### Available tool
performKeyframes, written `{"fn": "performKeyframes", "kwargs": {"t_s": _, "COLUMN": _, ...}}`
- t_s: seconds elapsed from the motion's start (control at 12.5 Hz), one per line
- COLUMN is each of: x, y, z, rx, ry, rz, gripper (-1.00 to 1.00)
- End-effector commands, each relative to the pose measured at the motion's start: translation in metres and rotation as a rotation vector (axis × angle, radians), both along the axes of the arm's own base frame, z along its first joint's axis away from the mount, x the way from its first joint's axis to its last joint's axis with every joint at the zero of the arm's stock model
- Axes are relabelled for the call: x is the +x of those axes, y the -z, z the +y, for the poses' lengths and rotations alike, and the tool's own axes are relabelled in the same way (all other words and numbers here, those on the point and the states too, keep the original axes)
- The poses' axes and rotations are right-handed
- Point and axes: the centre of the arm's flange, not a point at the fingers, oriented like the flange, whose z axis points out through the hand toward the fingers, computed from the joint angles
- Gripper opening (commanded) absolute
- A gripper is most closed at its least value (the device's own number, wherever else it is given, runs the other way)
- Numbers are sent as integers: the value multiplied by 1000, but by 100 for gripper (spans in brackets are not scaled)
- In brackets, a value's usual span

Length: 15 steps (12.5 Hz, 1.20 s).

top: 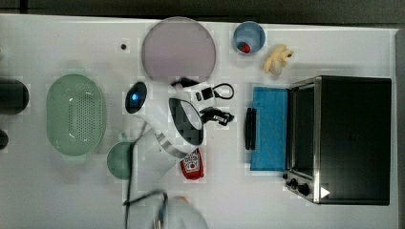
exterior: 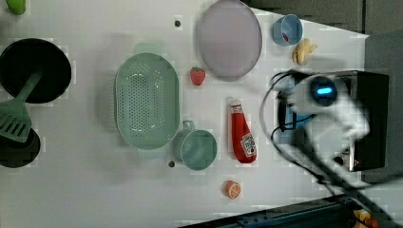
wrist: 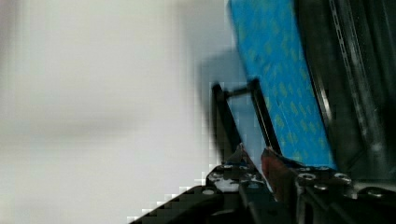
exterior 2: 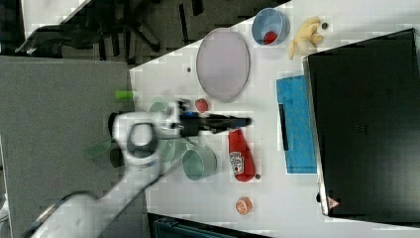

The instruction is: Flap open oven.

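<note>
oven (top: 353,138): top view's right, long axis far-to-near | door (top: 270,128) folded flat, pointing left; handle (top: 250,128) at free edge | gripper (top: 220,116): just left of handle, apart | jaws: cannot tell

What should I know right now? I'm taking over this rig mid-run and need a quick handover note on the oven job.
Gripper: in the top view it sits apart from the bar handle, on the top view's left of it, holding nothing that I can see; whether the fingers are open or shut I cannot tell.
Oven: on the table at the top view's right; its blue-tinted door is flapped down flat, the cavity exposed.
Done: door looks fully open.
Left: probably only backing the arm away, past the ketchup bottle and purple plate.
</note>
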Motion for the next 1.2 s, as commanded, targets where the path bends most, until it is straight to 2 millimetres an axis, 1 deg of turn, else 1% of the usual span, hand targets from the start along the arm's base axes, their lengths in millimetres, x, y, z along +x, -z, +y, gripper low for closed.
{"fn": "performKeyframes", "kwargs": {"t_s": 0.08, "x": 17, "y": -146, "z": -43, "rx": 210, "ry": 300, "rz": -278, "gripper": -65}}
{"fn": "performKeyframes", "kwargs": {"t_s": 0.24, "x": 3, "y": -206, "z": -60, "rx": 384, "ry": 468, "rz": -334, "gripper": -65}}
{"fn": "performKeyframes", "kwargs": {"t_s": 0.4, "x": -17, "y": -254, "z": -72, "rx": 533, "ry": 590, "rz": -344, "gripper": -65}}
{"fn": "performKeyframes", "kwargs": {"t_s": 0.56, "x": -33, "y": -294, "z": -79, "rx": 579, "ry": 610, "rz": -360, "gripper": -65}}
{"fn": "performKeyframes", "kwargs": {"t_s": 0.64, "x": -41, "y": -307, "z": -80, "rx": 590, "ry": 606, "rz": -369, "gripper": -65}}
{"fn": "performKeyframes", "kwargs": {"t_s": 0.72, "x": -47, "y": -315, "z": -80, "rx": 596, "ry": 604, "rz": -368, "gripper": -65}}
{"fn": "performKeyframes", "kwargs": {"t_s": 0.8, "x": -50, "y": -319, "z": -79, "rx": 597, "ry": 605, "rz": -362, "gripper": -65}}
{"fn": "performKeyframes", "kwargs": {"t_s": 1.2, "x": -54, "y": -316, "z": -80, "rx": 589, "ry": 613, "rz": -337, "gripper": -65}}
